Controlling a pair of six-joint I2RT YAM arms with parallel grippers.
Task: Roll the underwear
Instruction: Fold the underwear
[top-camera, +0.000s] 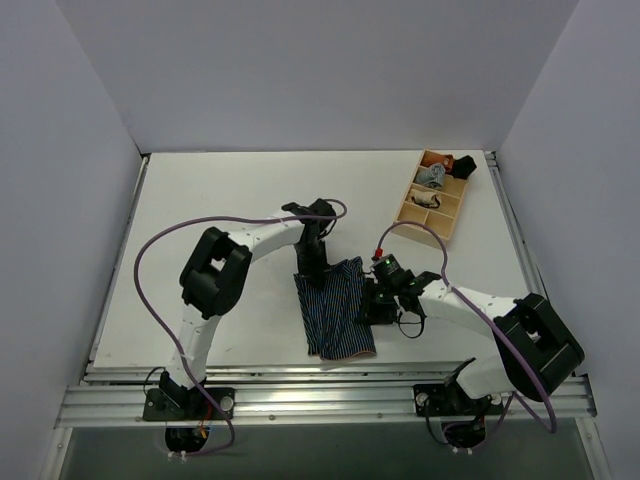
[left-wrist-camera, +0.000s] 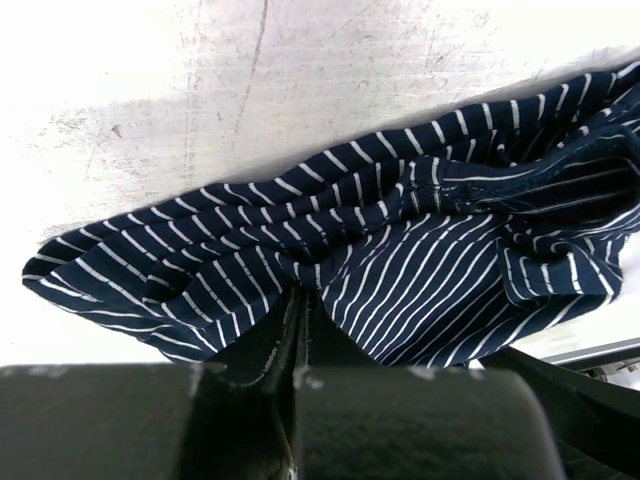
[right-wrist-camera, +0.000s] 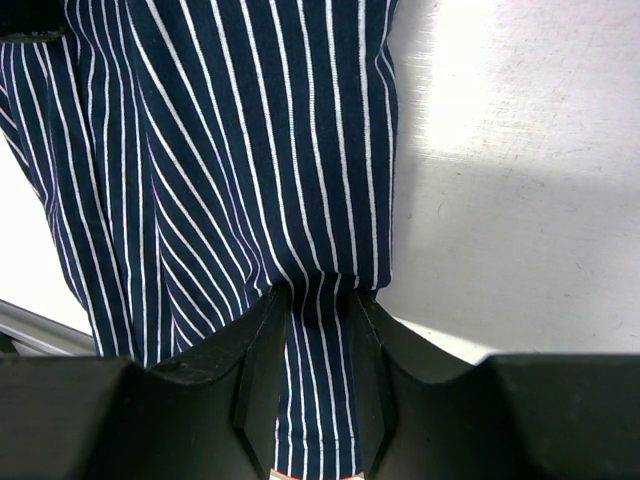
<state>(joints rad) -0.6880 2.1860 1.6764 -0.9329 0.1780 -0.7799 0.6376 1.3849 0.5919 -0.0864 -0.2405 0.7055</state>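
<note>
The underwear (top-camera: 335, 312) lies flat mid desk (top-camera: 200, 200), near the front. Left gripper (left-wrist-camera: 300, 305) pinches its cloth tight & right gripper (right-wrist-camera: 318, 298) is part open, w/ cloth between its fingers. They should roll slow & even, w/ no bunching.

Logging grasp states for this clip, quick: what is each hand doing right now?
Left hand: closed, pinching a bunched fold of the underwear.
Right hand: part open on the underwear, with cloth between its fingers.

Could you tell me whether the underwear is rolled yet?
Not yet: the underwear lies mostly flat, bunched only at its far edge.
</note>
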